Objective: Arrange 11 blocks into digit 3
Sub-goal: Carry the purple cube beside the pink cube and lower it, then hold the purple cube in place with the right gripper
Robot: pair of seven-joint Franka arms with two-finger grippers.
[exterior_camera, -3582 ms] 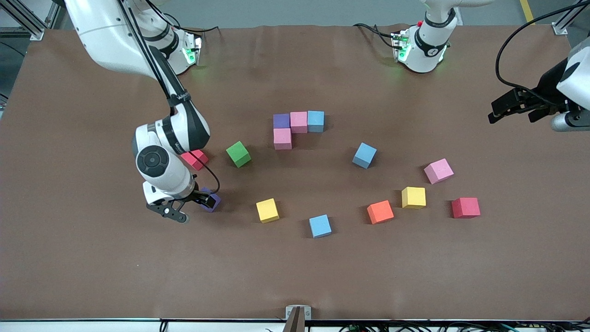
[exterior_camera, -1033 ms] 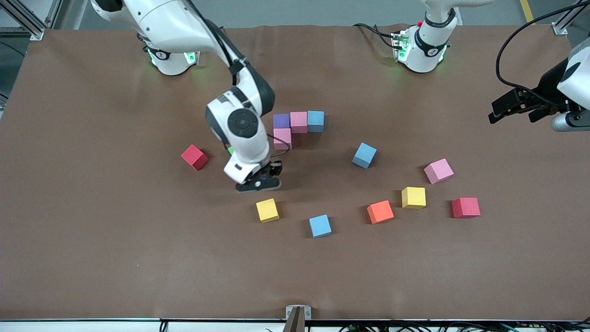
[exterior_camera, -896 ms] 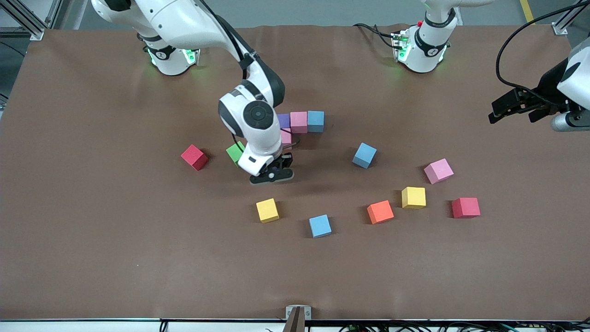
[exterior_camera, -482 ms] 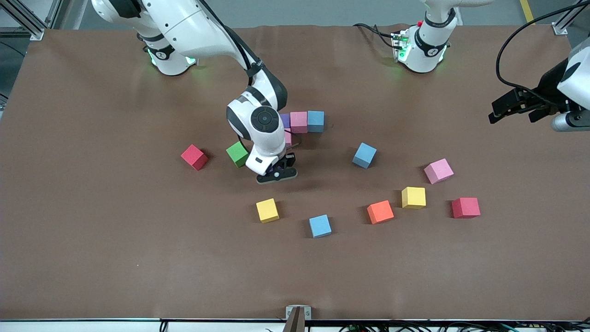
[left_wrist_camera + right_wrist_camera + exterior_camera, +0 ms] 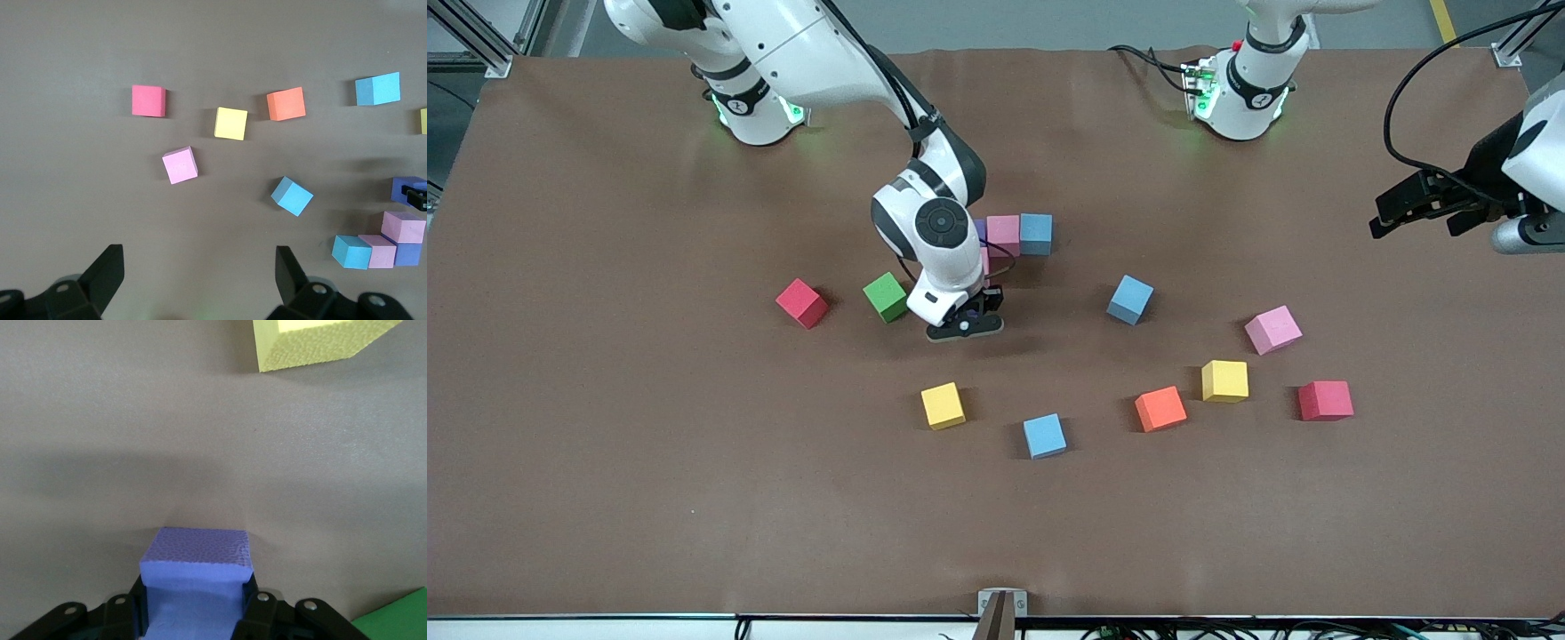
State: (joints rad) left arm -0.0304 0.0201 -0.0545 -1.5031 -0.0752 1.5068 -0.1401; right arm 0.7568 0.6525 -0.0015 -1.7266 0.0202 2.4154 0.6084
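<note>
Front: right gripper low over the bench, just by the pink block of the started 3; its load is barely visible here, prob. purple.
Left wrist: left gripper, fingers wide apart & empty, waits above scattered blocks.
Right wrist: fingers clenched on purple block.
</note>
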